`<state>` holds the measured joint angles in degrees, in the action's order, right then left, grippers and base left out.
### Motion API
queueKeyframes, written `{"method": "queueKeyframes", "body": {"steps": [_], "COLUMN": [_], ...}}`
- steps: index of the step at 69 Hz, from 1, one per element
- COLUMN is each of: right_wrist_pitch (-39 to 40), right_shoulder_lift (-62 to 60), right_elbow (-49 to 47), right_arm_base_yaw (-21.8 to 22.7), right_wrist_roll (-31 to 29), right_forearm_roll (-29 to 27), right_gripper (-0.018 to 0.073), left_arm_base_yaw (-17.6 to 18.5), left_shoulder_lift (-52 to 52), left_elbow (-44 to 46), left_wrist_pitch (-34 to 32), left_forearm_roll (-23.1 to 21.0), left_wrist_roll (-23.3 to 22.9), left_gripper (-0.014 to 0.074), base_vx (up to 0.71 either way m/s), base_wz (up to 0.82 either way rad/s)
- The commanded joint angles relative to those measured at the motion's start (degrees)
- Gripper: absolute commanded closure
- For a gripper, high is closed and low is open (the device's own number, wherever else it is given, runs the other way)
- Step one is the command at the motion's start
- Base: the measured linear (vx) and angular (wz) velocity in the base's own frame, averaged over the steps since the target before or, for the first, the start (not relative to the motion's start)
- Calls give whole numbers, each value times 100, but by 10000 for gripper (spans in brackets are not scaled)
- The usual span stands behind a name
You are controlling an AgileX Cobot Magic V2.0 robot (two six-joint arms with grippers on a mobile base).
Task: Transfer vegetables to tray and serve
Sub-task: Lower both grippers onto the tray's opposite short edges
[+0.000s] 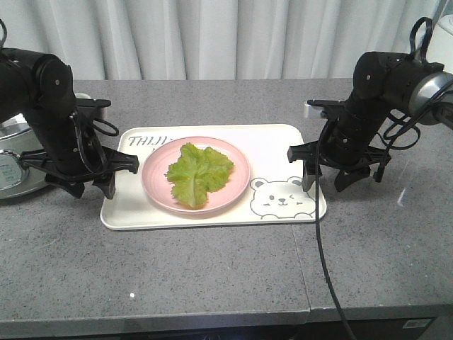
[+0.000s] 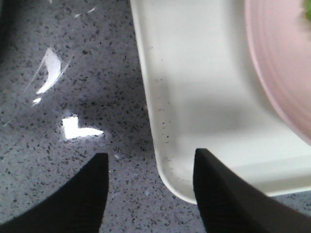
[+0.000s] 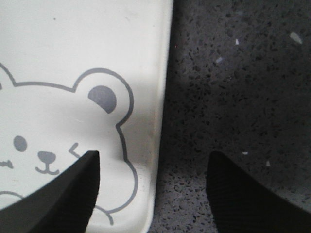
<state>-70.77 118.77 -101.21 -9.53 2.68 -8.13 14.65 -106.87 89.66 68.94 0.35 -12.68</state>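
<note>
On the pink plate [image 1: 157,183], roughly centred, lies the lettuce leaf [image 1: 198,172]: crinkly, bright green, pale rib pointing at the near rim, wholly inside the plate. Plate sits on the tray [image 1: 127,207], left of centre, covering part of the lettering [image 1: 145,141]. Judgement: leaf is light, limp and easily torn; it need not be touched, since it rides on the plate. The load to handle is the tray: stiff, smooth plastic, probably slick under the plate, so the plate could slide if one end rises first. Best hold looks like the raised rim at each short end, lifted level and together. Effectors: left gripper [image 2: 149,159] has jaws wide apart, nothing held, straddling the tray's left rim close to a rounded corner, one finger over the counter [image 2: 107,73], the other over the tray floor. The right gripper [image 3: 153,156] is likewise wide open and empty, straddling the right rim, one finger over the bear drawing [image 3: 58,126], the other over bare counter. Fingertip contact with any surface: cannot tell. Legible writing: grey "TAIJI"; the rest is hidden by the plate. Bear winks. Silver appliance [image 1: 10,170] at far left has a panel, too small to read.
</note>
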Motion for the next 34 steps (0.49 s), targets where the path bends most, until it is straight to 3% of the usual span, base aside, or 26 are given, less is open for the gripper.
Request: {"method": "queueKeyframes", "body": {"steps": [1, 34], "right_wrist_pitch": [-252, -274], "right_shoulder_lift": [-263, -23], "right_elbow": [-130, -130], "right_arm_base_yaw": [26, 26], "right_wrist_roll": [-36, -47], "right_forearm_roll": [-18, -117], "right_gripper": [106, 106], "left_arm_base_yaw": [-8, -8], "left_shoulder_lift": [193, -121], "left_elbow": [114, 114], "left_wrist_pitch": [-129, -21], "left_forearm_roll": [-35, -84], "left_wrist_roll": [2, 82], "left_gripper": [206, 206], "base_vx": [0, 0], "base_wz": [0, 0]}}
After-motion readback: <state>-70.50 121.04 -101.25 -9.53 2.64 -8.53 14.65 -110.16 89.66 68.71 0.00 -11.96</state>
